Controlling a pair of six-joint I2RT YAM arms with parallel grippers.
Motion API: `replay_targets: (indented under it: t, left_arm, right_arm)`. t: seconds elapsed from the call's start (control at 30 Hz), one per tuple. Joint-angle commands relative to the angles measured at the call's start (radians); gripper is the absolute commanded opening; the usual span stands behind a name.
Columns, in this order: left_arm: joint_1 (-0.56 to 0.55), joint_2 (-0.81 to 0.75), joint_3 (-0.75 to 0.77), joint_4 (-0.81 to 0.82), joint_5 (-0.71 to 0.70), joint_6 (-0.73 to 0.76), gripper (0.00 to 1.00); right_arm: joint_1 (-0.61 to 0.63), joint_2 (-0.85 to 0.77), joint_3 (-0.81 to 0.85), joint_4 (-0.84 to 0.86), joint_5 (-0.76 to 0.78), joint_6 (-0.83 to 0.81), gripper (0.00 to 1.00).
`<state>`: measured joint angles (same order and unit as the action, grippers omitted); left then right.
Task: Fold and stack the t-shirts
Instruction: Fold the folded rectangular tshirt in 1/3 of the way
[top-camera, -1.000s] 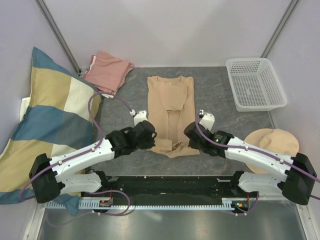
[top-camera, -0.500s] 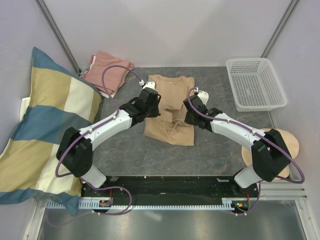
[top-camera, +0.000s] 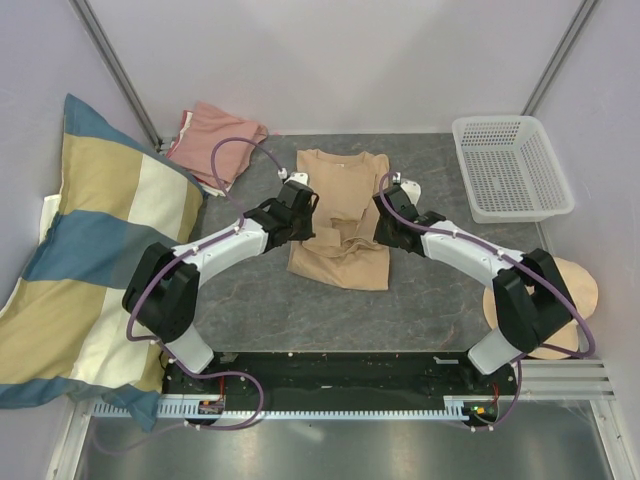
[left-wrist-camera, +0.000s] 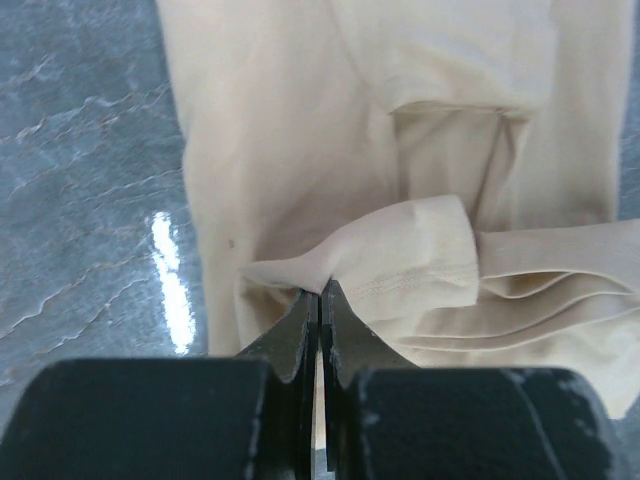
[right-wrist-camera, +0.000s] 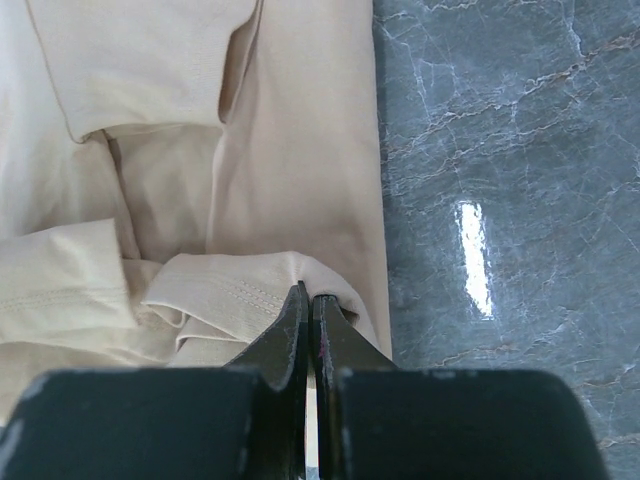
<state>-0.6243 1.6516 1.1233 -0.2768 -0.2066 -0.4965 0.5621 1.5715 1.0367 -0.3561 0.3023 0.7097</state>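
The tan t-shirt (top-camera: 340, 185) lies mid-table (top-camera: 440, 290), collar toward 12 o'clock. The left gripper (left-wrist-camera: 320, 293) and right gripper (right-wrist-camera: 309, 297) each pinch its doubled-over hem, at its 9 and 3 o'clock edges. The salmon-pink t-shirt (top-camera: 215, 140) sits folded at 11 o'clock.

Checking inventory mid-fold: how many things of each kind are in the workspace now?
Soft cloth t-shirts: 2 (tan t-shirt, salmon-pink t-shirt)
Blue, yellow and cream striped pillow: 1
White plastic mesh basket: 1
Round beige cloth hat: 1
Total: 5

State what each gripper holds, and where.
Both hold the tan t-shirt by its bottom hem: left gripper at the left side, right gripper at the right side.
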Motion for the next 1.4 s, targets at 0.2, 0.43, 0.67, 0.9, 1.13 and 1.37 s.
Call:
replay_targets:
  t: [0.2,0.43,0.67,0.9,1.13,1.37]
  left_arm:
    - [0.052,0.010,-0.068,0.031,-0.022,0.032,0.02]
    - [0.077,0.022,-0.072,0.039,-0.025,0.032,0.02]
    - [0.095,0.033,-0.051,0.039,-0.013,0.035,0.02]
    - [0.101,0.082,0.018,0.037,0.007,0.047,0.02]
    - [0.124,0.131,0.168,-0.016,0.004,0.079,0.12]
    - [0.230,0.016,0.227,-0.065,-0.030,0.101,0.95]
  right_arm:
    - [-0.041,0.042,0.031,0.031,-0.005,-0.018,0.00]
    - [-0.064,0.056,0.045,0.034,-0.009,-0.030,0.00]
    - [-0.088,0.094,0.075,0.039,-0.034,-0.049,0.00]
    - [-0.100,0.145,0.129,0.052,-0.048,-0.070,0.00]
    - [-0.151,0.199,0.236,0.046,-0.066,-0.125,0.51]
    - [-0.226,0.093,0.243,0.019,-0.058,-0.184,0.72]
